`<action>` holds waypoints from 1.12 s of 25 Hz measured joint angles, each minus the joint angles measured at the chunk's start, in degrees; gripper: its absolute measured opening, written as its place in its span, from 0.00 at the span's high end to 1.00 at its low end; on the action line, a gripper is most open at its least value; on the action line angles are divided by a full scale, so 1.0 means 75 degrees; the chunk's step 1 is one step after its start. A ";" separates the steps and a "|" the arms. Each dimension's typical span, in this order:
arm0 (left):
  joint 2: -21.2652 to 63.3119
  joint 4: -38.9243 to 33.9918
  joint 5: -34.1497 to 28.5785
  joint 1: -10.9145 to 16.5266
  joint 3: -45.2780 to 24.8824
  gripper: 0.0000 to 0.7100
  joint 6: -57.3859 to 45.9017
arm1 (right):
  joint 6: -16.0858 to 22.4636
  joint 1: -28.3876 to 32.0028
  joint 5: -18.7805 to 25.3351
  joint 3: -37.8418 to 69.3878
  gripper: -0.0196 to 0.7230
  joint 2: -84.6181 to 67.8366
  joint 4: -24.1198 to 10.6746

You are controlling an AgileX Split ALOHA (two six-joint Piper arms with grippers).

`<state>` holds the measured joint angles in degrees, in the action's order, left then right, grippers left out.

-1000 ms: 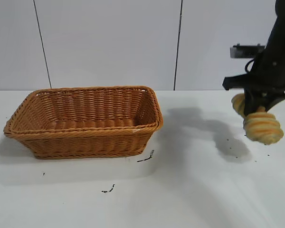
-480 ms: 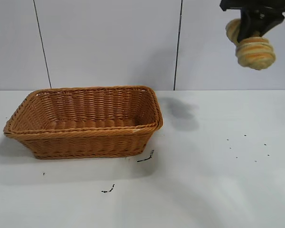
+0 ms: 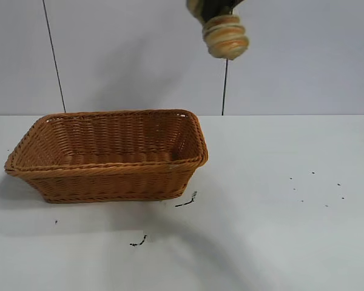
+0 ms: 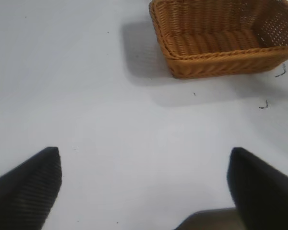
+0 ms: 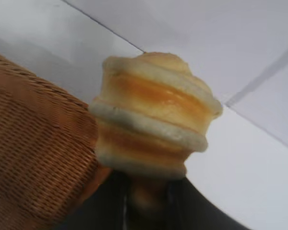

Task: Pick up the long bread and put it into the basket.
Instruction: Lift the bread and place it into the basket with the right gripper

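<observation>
A: Right claw (image 5: 146, 199) is clamped on the oblong tan loaf with orange-brown crosswise stripes, the long bread (image 3: 225, 36). The middle of the bread is pinched; both ends stick out past the fingertips, free.

B: Where is it relative to the target?

A: High up. The large rectangular orange-brown woven wicker basket (image 3: 109, 159) sits on the white table (image 3: 279, 230), well below the claw and off to the left-arm side. The bread hangs roughly above the basket's near corner rim, not over the middle.

B: Risks?

A: Three, my read. One: middle grip on a long loaf leaves both ends sticking out, so a quick swing could twist it in the jaws or shake it out. Two: letting go from this height, the bread probably bounces off the braided rim or the flaring wall and lands on the table. Three: releasing here, at the corner, gives little margin; it should go further over the basket's floor and lower first.

B: Left side?

A: Left claw (image 4: 144, 187) is parked, fingers spread wide, nothing between them, over bare table well away from the basket. No clash likely. Dark specks (image 3: 186, 200) on the table just beside the basket look irrelevant.
</observation>
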<state>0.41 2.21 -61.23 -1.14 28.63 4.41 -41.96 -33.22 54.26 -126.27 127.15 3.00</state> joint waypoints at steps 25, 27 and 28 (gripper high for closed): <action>0.0000 0.0000 0.0000 0.0000 0.0000 0.03 0.0000 | -0.2466 -0.0459 -0.0569 0.0000 0.85 0.1674 0.0756; 0.0000 0.0000 0.0000 0.0000 0.0000 0.03 0.0000 | -0.2466 -0.0459 -0.0562 0.0000 0.80 0.1674 0.0771; 0.0000 0.0000 0.0000 0.0000 0.0000 0.03 0.0000 | -0.2466 -0.0459 -0.0552 0.0000 0.75 0.1674 0.0771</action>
<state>0.41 2.21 -61.23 -1.14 28.63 4.41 -60.45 -36.66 50.12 -126.27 139.71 8.78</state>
